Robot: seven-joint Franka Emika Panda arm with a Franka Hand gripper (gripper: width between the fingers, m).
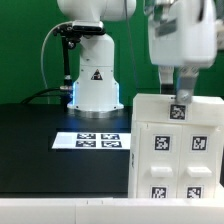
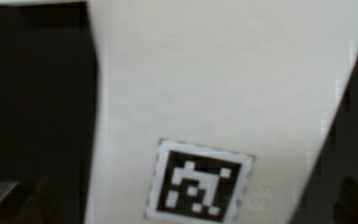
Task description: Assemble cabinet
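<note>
The gripper [image 1: 181,97] comes down from twelve o'clock onto the top edge of the cabinet [image 1: 178,150], a tagged white box filling the four o'clock corner of the exterior view. Its fingers meet that edge beside a small tag, yet they are parted wide, not clamped. At nine o'clock from the cabinet, the marker board [image 1: 90,140] lies flat on the black table [image 1: 40,150], with the robot base [image 1: 93,80] behind it. The wrist view shows a white panel [image 2: 211,90] bearing one tag [image 2: 202,180].
</note>
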